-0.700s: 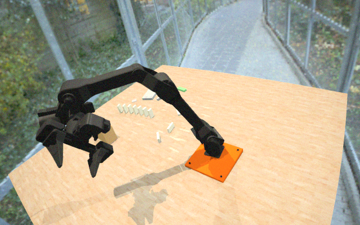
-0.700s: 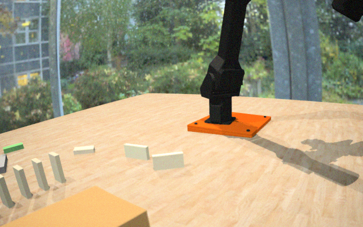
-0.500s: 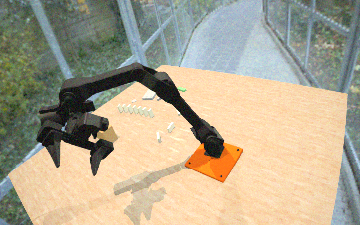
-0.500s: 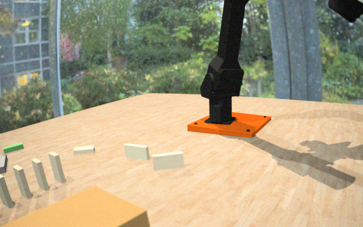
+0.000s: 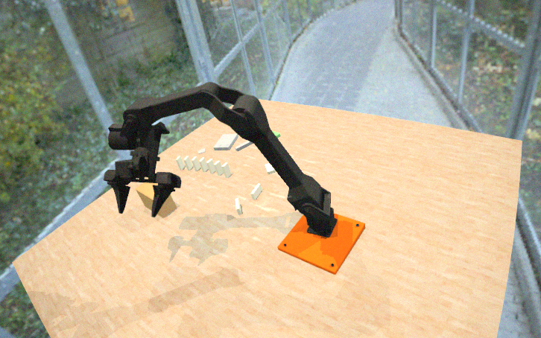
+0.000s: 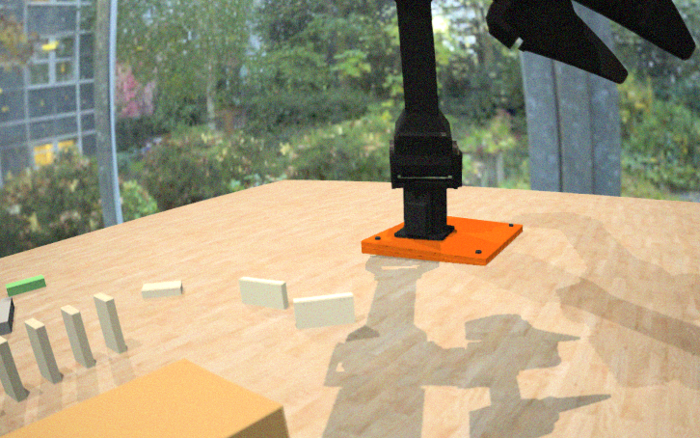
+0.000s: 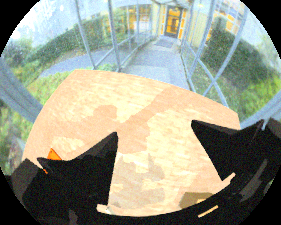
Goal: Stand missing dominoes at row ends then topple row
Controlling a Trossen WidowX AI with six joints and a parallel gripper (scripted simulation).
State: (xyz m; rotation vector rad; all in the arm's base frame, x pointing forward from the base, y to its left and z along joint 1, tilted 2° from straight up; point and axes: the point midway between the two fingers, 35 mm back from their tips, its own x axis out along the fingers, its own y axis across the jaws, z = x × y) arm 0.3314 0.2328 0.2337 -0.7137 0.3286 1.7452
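Top view: row of standing dominoes (image 5: 203, 164), cream, upright, evenly spaced, at 10 o'clock from orange base plate (image 5: 350, 247). Loose cream dominoes (image 5: 255, 190) lying between row and plate. Gripper (image 5: 137, 208) raised above table (image 5: 432, 188), fingers spread wide, pinching nothing, tan block (image 5: 146, 193) behind fingers.

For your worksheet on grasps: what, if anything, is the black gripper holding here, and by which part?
Nothing is held. The black parallel-jaw gripper hangs open above the wooden table, its fingers spread wide with only air between them.
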